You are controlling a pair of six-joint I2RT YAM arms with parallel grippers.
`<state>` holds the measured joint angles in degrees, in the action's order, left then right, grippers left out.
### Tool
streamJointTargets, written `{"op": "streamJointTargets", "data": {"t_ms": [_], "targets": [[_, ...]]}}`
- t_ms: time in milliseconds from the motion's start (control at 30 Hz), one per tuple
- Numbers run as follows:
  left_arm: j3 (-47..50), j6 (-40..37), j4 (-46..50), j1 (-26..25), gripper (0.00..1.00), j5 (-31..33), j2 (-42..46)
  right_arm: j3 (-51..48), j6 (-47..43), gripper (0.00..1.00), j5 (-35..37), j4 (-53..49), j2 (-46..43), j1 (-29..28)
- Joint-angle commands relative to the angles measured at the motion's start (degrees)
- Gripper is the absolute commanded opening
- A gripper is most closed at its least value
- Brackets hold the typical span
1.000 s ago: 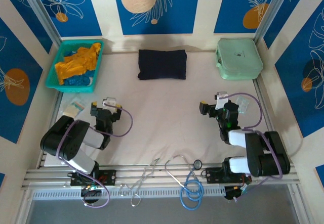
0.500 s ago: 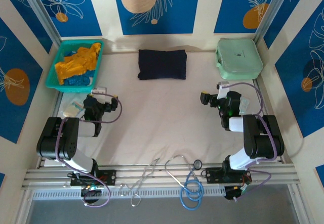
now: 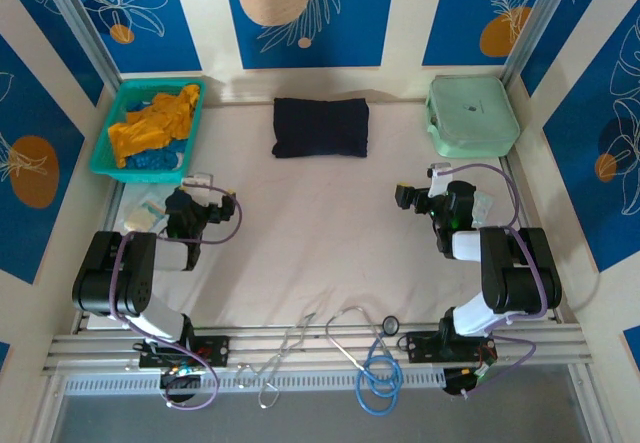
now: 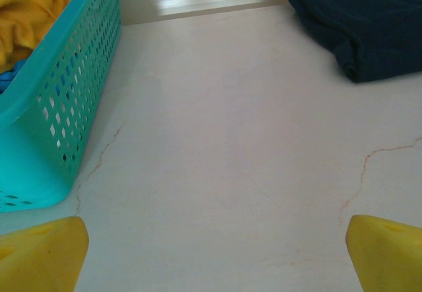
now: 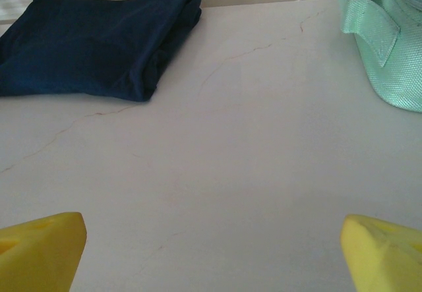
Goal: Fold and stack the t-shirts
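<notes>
Spanning the scene, a pale tabletop (image 3: 320, 233) is seen, marked by faint hairline cracks. At its far middle a dark navy t-shirt (image 3: 321, 127) is laid folded into a flat rectangle, well apart from both arms. In the far right corner a mint-green case (image 3: 472, 115) is set. At the far left a teal basket (image 3: 140, 176) is placed, and in it a mustard-orange t-shirt (image 3: 155, 123) is heaped crumpled over a bright blue t-shirt (image 3: 155, 161) — neither is folded. The left gripper (image 4: 211, 256) is held low near the basket's near corner, its yellow fingers (image 4: 39, 252) spread wide, grasping nothing. The right gripper (image 5: 211, 252) is likewise released, pointed toward the gap between navy t-shirt and case.
</notes>
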<state>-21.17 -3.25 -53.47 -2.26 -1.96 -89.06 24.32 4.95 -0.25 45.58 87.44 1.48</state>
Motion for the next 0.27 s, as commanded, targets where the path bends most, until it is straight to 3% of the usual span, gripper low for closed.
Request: {"op": "streamJointTargets", "data": {"t_ms": [0,233], "targets": [[-0.80,0.96,0.45,0.33,0.99,-1.65,-0.71,-0.14,0.74,0.99,0.12,0.17,-0.07,-0.13],[-0.37,1.05,-0.12,0.33,0.99,-1.74,-0.59,-0.30,0.59,0.99,0.75,0.28,-0.25,-0.50]]}}
